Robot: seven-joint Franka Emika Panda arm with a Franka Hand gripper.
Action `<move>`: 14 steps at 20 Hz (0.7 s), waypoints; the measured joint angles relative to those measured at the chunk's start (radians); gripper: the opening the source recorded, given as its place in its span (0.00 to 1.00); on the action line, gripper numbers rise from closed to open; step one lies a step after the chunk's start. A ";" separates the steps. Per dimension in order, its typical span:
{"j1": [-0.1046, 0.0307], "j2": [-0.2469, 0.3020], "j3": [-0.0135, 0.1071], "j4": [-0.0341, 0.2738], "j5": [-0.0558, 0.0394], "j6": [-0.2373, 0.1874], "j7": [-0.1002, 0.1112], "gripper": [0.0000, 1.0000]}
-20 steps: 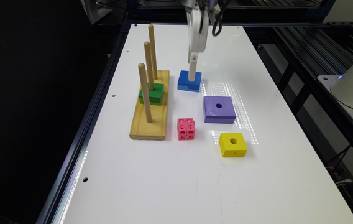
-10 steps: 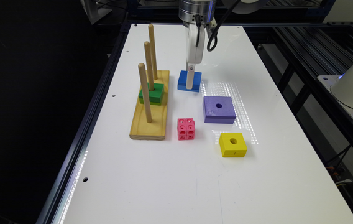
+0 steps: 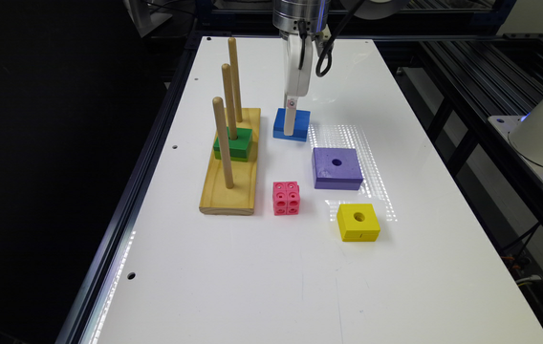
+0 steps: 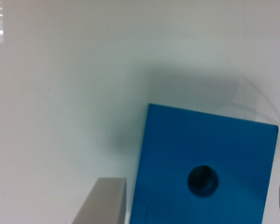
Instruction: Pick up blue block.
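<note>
Foam-looking blue block (image 4: 205,177) lies flat on the tabletop (image 3: 262,286), toward its far edge, just beside the peg base (image 3: 228,191). Tool (image 3: 290,125) fingers (image 4: 105,201) apart, straddling it, not yet clamped. Judging: light, rigid enough, matte sides, unlikely to slip. Pinch two opposite flat side faces across the centre hole, avoiding the corners.

white table (image 3: 300,286) | black metal frame (image 3: 467,95) | dark surroundings | light glare

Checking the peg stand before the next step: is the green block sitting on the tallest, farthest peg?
No, the green block sits around the middle peg of the wooden stand in the exterior view.
</note>
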 joint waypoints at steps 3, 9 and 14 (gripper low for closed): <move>0.000 0.034 0.000 0.006 0.0000 0.022 0.000 1.00; 0.000 0.069 0.000 0.028 -0.0004 0.037 0.000 1.00; 0.001 0.075 0.003 0.041 -0.0004 0.037 0.000 1.00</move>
